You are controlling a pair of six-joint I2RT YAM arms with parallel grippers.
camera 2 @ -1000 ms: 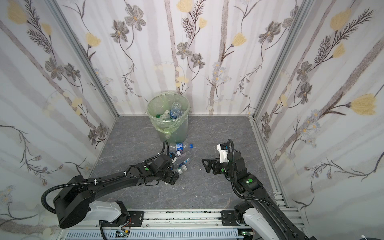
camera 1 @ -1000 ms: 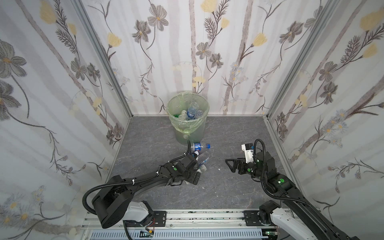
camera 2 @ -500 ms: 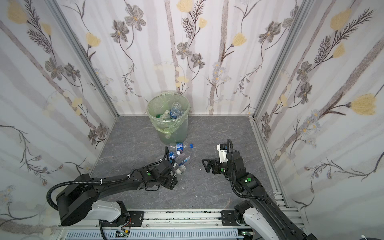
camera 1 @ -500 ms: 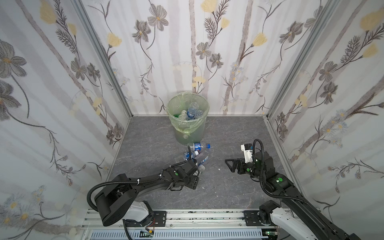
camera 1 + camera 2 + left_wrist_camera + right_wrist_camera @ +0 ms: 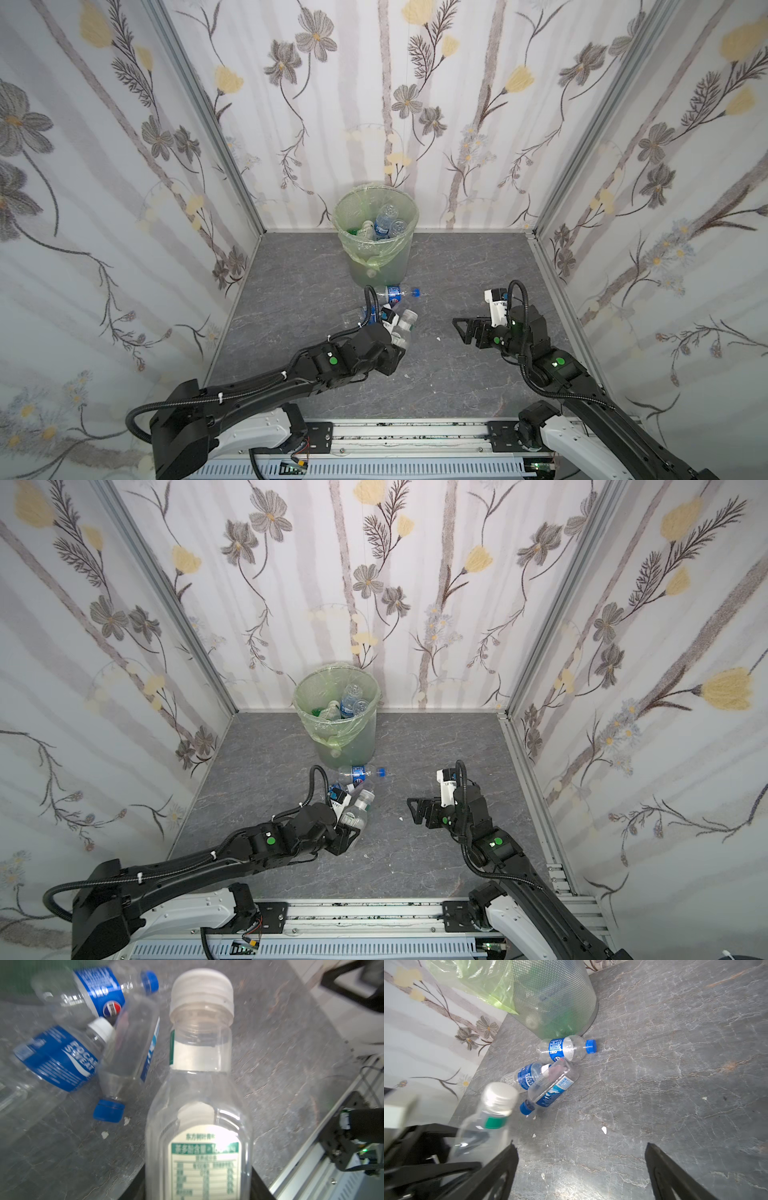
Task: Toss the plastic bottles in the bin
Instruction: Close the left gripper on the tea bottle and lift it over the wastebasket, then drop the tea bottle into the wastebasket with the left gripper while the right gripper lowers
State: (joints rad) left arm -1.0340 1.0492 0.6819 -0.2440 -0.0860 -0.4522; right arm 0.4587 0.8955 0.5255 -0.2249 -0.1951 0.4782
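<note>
Grey tabletop carrying round pale-green bin at back wall, green bag folded over rim, bottles lying inside. Left claw clamping shut on clear white-capped bottle, in front of bin. Right claw hanging wide open, empty. Three blue-labelled bottles lying clustered near bin's base. Likely best: raising held bottle above rim, centring over opening before releasing, avoiding snagging bag.

High twin downward views of everything; close wrist views, same Pocari bottle.
</note>
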